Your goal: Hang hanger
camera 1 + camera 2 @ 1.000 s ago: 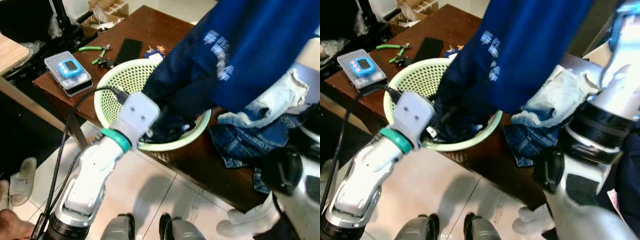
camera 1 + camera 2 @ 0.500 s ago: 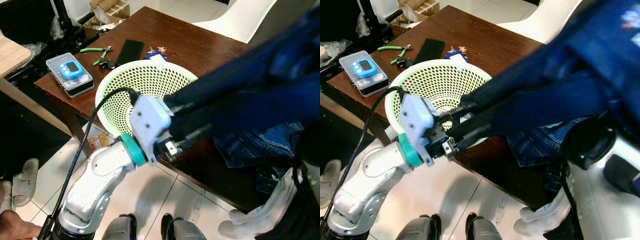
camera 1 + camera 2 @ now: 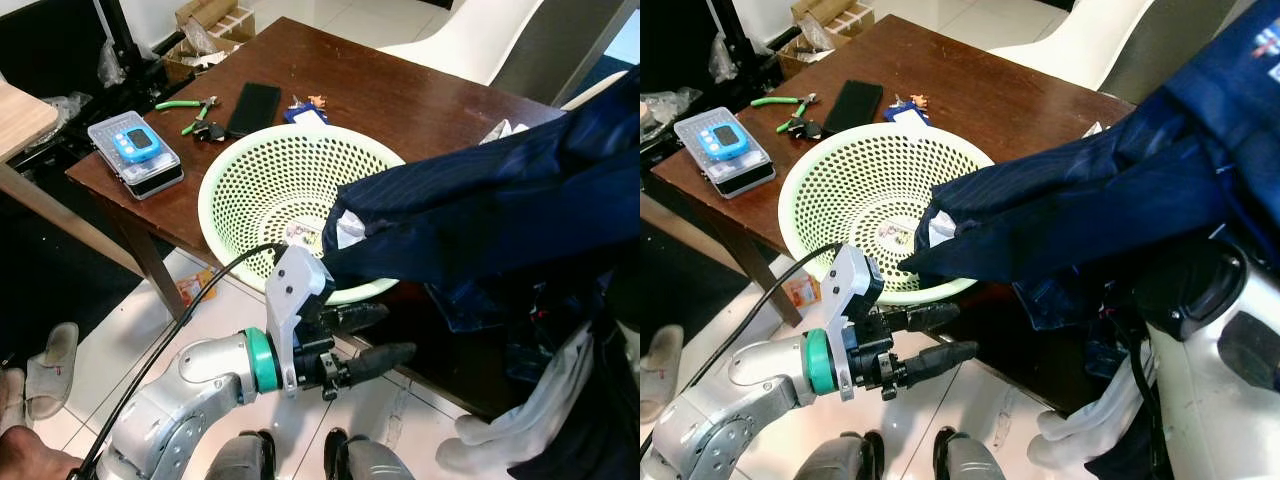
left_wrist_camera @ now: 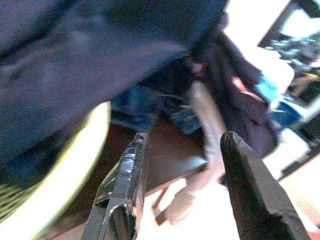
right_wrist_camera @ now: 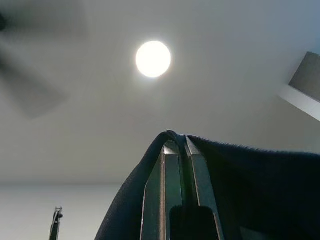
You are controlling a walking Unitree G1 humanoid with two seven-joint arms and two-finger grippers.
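Observation:
A navy blue garment (image 3: 500, 210) hangs in the air from the upper right, and its sleeve end (image 3: 940, 235) droops over the rim of a pale green perforated basket (image 3: 250, 180). In the right wrist view my right gripper (image 5: 176, 140) points up at the ceiling, shut on a fold of the navy cloth (image 5: 250, 175). My left gripper (image 3: 395, 332) is open with nothing between its fingers, level with the table's front edge and just below the sleeve. In the left wrist view its two black fingers (image 4: 125, 190) stand wide apart under the cloth.
The basket stands on a brown wooden table (image 3: 400, 95). A blue timer box (image 3: 135, 150), green pliers (image 3: 185, 103), a black phone (image 3: 252, 106) and keys (image 3: 305, 105) lie at its far left. Jeans (image 3: 1060, 295) and white cloth (image 3: 530, 415) hang at the right. A slipper (image 3: 45, 365) lies on the tiled floor.
My left gripper has let go of the sleeve, opened and dropped to the table's edge. The garment has risen out of the basket and swung right.

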